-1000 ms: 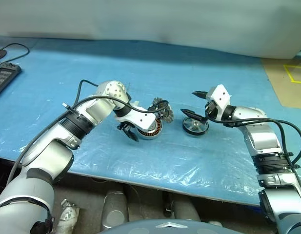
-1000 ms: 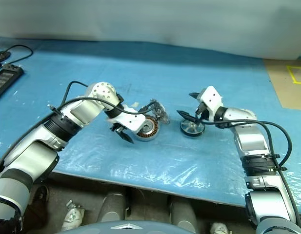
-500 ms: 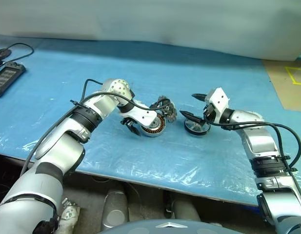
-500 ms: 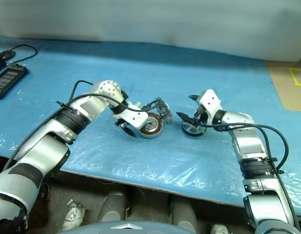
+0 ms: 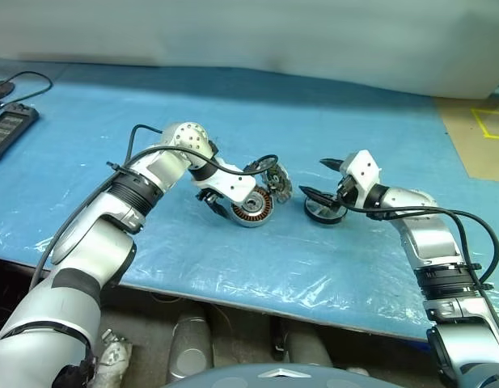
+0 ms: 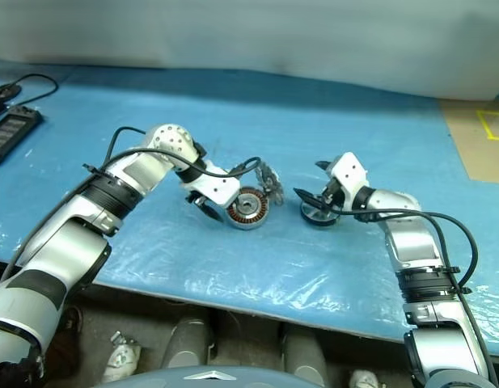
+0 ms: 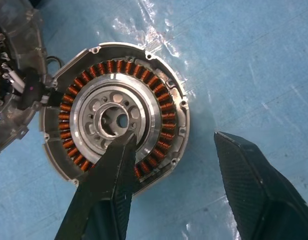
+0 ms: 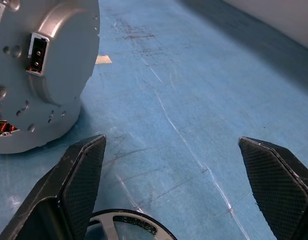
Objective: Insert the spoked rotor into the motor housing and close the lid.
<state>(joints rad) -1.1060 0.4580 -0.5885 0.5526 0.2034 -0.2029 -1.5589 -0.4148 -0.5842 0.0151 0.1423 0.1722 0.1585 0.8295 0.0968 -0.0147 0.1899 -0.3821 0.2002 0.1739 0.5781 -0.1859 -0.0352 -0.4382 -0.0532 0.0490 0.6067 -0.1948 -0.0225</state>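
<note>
Rotor waiting beside the housing, right gripper poised to take it

The motor housing (image 7: 114, 115) stands tipped up on its rim on the blue table cover (image 5: 330, 113) with its copper windings facing the left gripper (image 7: 188, 165), which hangs over it, fingers spread, one tip over the silver centre and the other off past the rim, pinching nothing. Just to its right sits the spoked rotor (image 5: 323, 210), flat, its axle pointing straight up (being round, it has no long side to speak of). The right gripper (image 5: 320, 178) reaches over it nearly level, fingers spread wide either side and not closed on it. To my eye, the pickup goes best by closing across the rim rather than the spokes, lifting it level, and bringing it centred onto the silver middle.
</note>
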